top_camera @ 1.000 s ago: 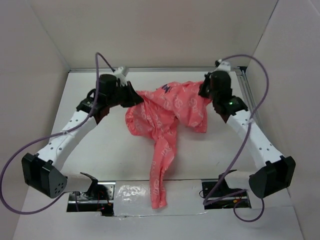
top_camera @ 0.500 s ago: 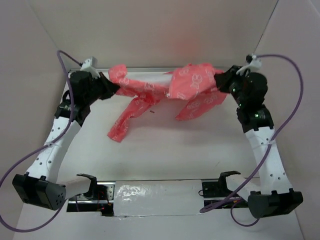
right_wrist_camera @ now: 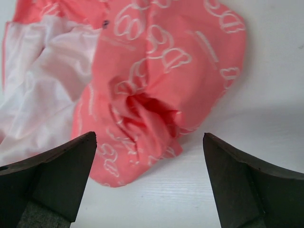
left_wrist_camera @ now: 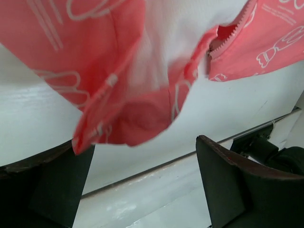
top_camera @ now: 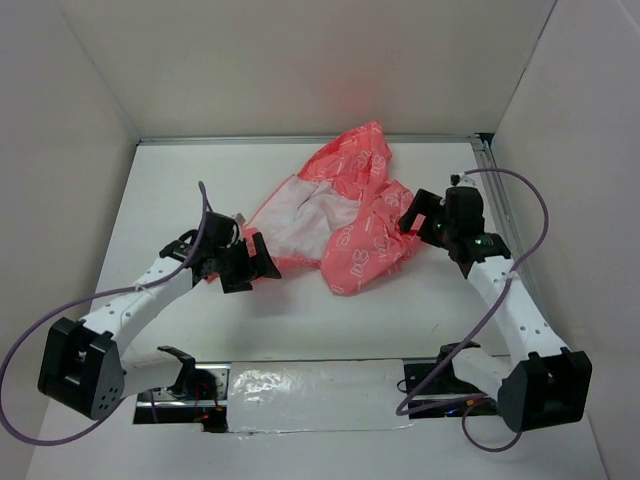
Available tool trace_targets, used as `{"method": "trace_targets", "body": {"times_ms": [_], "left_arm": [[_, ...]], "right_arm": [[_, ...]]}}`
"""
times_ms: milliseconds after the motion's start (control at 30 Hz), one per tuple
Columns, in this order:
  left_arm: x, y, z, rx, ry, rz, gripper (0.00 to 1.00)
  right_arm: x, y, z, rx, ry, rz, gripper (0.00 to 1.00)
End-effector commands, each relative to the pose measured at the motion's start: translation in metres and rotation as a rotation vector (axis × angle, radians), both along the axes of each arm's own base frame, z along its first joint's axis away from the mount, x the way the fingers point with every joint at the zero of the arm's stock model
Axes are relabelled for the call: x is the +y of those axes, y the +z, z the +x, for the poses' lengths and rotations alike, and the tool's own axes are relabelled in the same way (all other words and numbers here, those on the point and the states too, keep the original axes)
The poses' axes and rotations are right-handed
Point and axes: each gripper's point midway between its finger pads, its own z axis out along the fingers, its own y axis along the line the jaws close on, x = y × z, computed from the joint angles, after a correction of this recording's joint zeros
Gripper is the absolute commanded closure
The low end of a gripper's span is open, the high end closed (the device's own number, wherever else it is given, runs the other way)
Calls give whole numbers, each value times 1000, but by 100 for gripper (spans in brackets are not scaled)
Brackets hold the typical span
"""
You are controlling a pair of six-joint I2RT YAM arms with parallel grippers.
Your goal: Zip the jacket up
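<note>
The jacket (top_camera: 365, 235) lies crumpled on the tabletop (top_camera: 180, 190) between the two arms, its white lining (top_camera: 305, 215) turned up and its zipper (left_wrist_camera: 227, 37) unfastened. The left hand (top_camera: 255, 268) is spread wide at the jacket's left edge, grasping nothing. The right hand (top_camera: 408, 218) is likewise spread and empty, just beside the right edge
</note>
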Motion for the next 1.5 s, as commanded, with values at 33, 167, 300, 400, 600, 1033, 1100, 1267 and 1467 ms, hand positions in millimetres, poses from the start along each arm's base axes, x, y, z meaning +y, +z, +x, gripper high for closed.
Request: {"method": "trace_targets", "body": {"times_ms": [33, 167, 300, 400, 600, 1033, 1100, 1267, 1467], "left_arm": [[1, 32, -4, -46, 68, 7, 1], [9, 49, 9, -63, 154, 30, 1], [14, 70, 37, -99, 212, 83, 1], [33, 52, 37, 11, 325, 137, 1], [74, 26, 64, 66, 491, 151, 1], [62, -29, 96, 155, 373, 142, 2], [62, -31, 100, 149, 360, 149, 26], [68, -22, 109, 106, 364, 171, 100], [66, 31, 129, -149, 298, 132, 100]], "right_arm": [[41, 24, -5, -54, 157, -26, 0], [83, 19, -3, -18, 254, -30, 0], [126, 4, -7, 32, 316, -26, 0], [144, -17, -9, 74, 315, -70, 0], [180, -61, -10, 170, 338, -154, 0], [176, -138, -11, 344, 153, -316, 37], [163, -135, -13, 329, 89, -331, 79], [131, -76, -16, 201, 35, -288, 97], [79, -7, -28, 86, 12, -183, 100]]}}
